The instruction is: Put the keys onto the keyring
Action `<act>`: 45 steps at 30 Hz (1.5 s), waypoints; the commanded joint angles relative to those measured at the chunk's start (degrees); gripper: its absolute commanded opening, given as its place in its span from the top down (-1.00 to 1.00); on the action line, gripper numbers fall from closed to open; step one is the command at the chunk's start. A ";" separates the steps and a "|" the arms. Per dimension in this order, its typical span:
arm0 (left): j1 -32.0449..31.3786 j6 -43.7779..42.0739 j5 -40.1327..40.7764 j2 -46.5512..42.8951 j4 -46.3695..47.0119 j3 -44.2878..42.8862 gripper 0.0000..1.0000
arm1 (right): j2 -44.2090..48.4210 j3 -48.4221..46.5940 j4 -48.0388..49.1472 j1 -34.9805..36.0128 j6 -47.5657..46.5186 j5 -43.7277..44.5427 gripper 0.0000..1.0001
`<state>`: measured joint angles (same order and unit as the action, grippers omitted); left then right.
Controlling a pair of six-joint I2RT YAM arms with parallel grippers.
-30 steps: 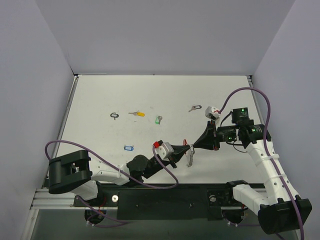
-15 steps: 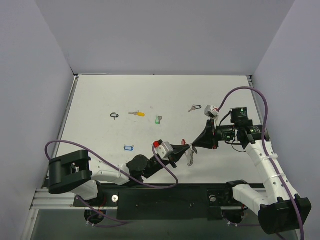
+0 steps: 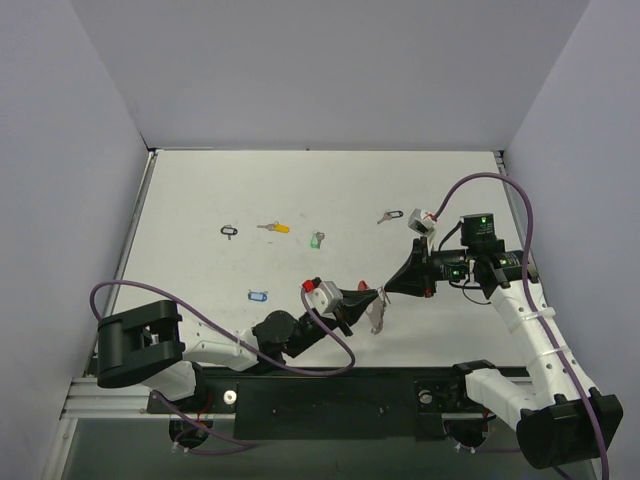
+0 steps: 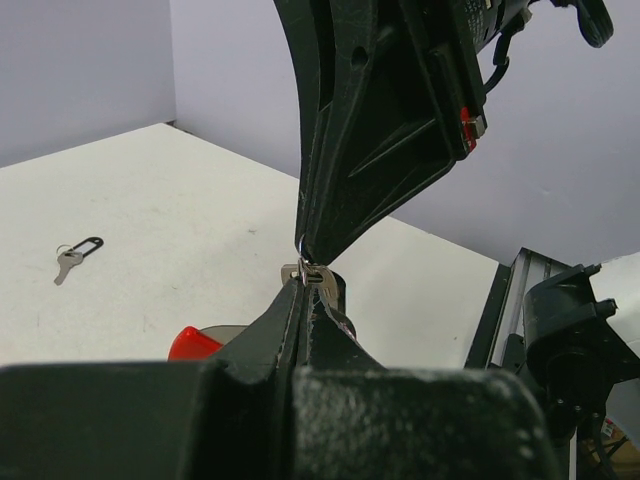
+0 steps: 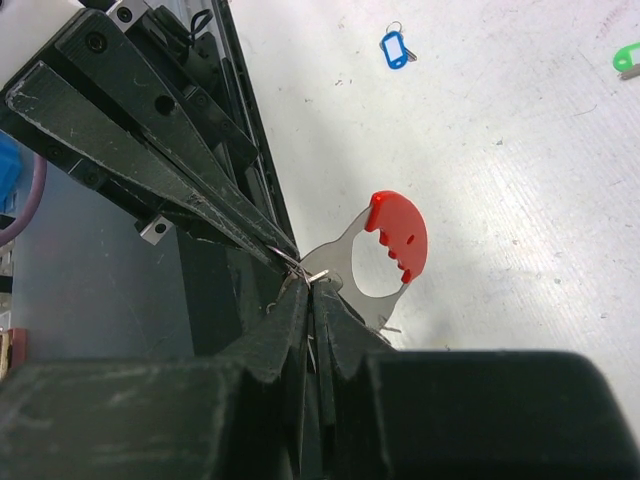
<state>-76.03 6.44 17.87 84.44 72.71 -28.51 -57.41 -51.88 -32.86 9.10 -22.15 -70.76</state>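
Observation:
The keyring, a silver plate with a curved red band and a thin wire ring, hangs above the table between both arms' tips. My left gripper is shut on its silver end, the red band showing behind the finger. My right gripper is shut on the same end where the wire ring sits. The tips meet nose to nose. Keys lie loose on the table: black-tagged, yellow, green, another black-tagged and blue.
White table with grey walls on three sides. A black rail with the arm bases runs along the near edge. Purple cables loop off both arms.
Both gripper tips and the keyring have barely moved. Both grips stay shut. The keys on the table have not moved.

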 commanded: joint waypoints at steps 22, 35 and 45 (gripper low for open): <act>-0.26 1.03 2.87 -2.09 14.48 0.91 1.00 | -0.34 1.87 5.97 0.48 3.26 -0.34 1.00; -0.26 5.69 7.09 -1.74 16.23 0.04 1.00 | -0.51 1.87 5.62 0.65 2.82 0.62 1.00; -0.35 5.61 9.29 -1.74 17.82 0.39 1.00 | -0.60 1.87 5.44 0.74 2.82 0.89 1.00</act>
<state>-76.42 11.68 23.64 84.40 73.14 -27.66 -57.67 -50.13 -28.80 10.13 -18.44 -70.70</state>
